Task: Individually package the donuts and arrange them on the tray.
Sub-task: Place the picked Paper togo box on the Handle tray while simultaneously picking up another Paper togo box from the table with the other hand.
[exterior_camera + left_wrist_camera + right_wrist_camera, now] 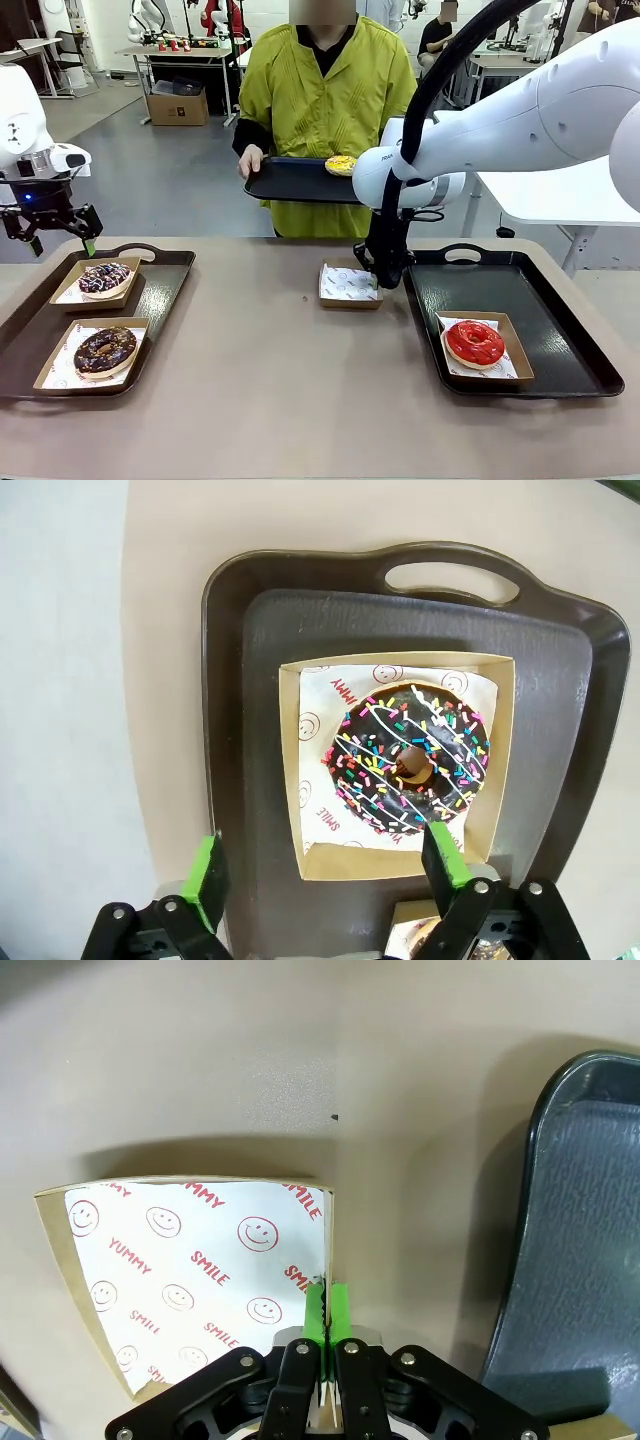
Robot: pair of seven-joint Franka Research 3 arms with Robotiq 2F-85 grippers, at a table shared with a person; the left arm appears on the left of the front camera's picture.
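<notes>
- Nearest me, the chocolate donut (104, 350) and red donut (474, 342) sit boxed on side trays; they look soft and glaze-smeary, so I'd lift boxes by their stiff walls.
- My left gripper (325, 865) hangs wide open, holding nothing, above the boxed sprinkled donut (412, 764).
- My right gripper (324, 1305) is pinched on the empty box (190, 1270) wall, mid-tabletop, with room around.
- Farthest, the person's tray (290, 180) carries the yellow donut (341, 164).

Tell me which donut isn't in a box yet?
The yellow donut. It lies on the black tray the person holds. The red donut, sprinkled donut and chocolate donut each sit in a cardboard box.
</notes>
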